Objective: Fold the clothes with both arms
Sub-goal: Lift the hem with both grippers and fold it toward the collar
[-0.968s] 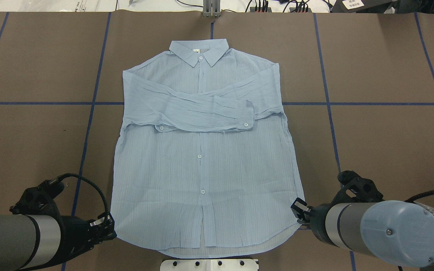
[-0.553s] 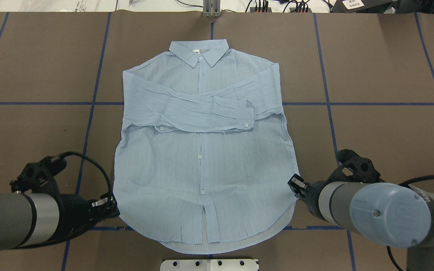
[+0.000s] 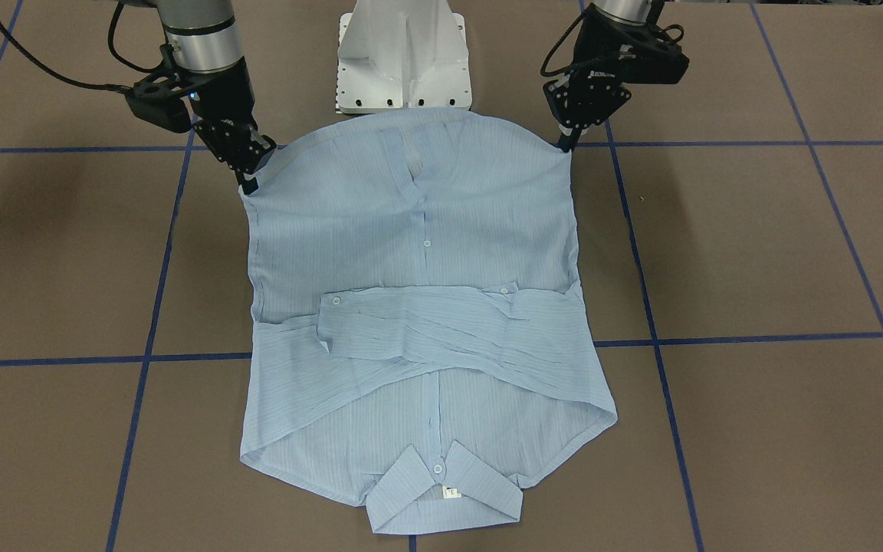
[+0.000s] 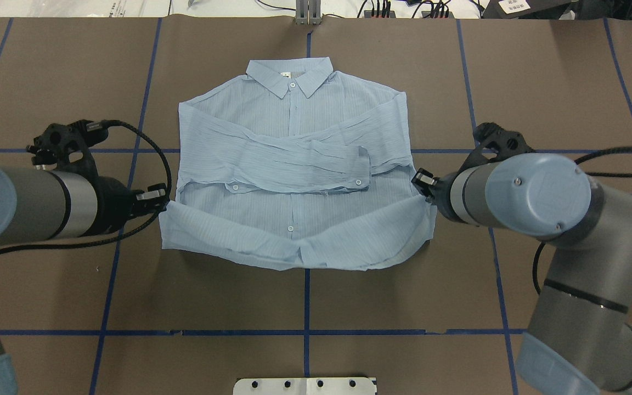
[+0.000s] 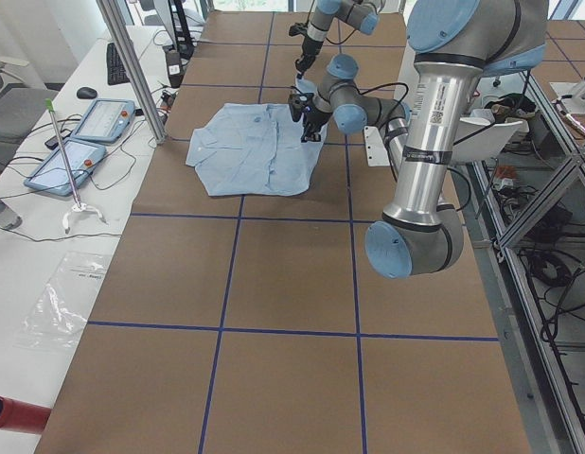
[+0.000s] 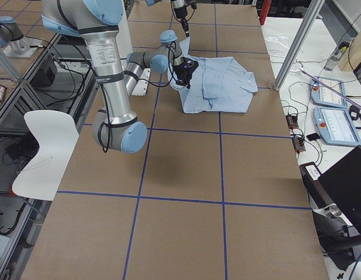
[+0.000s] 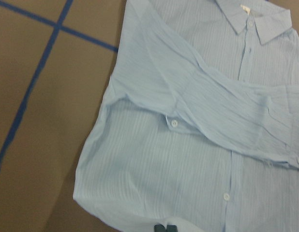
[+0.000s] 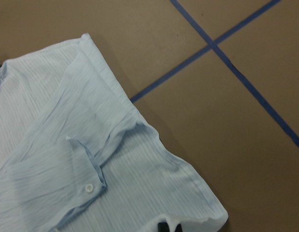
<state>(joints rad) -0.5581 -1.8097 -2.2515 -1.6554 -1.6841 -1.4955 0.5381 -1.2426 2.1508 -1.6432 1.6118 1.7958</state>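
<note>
The pale-blue striped shirt point(image 4: 294, 164) lies face up on the brown table, collar at the far side, both sleeves folded across the chest. My left gripper point(image 4: 165, 204) is shut on the left hem corner. My right gripper point(image 4: 423, 184) is shut on the right hem corner. Both hold the hem raised, so the lower part sags between them above the table. In the front view the shirt point(image 3: 426, 268) hangs from the left gripper point(image 3: 566, 146) and the right gripper point(image 3: 246, 184). The wrist views show the shirt point(image 7: 188, 121) point(image 8: 67, 169) below the fingertips.
The white pedestal base point(image 4: 305, 385) stands at the near table edge. Blue tape lines point(image 4: 305, 332) mark a grid on the brown cover. Two tablets point(image 5: 75, 142) and cables lie on a side bench beyond the table's far edge.
Both grippers have moved away from the robot toward the collar, holding the hem corners. The hem has lifted off the near table area and the shirt's lower part now sags between them.
</note>
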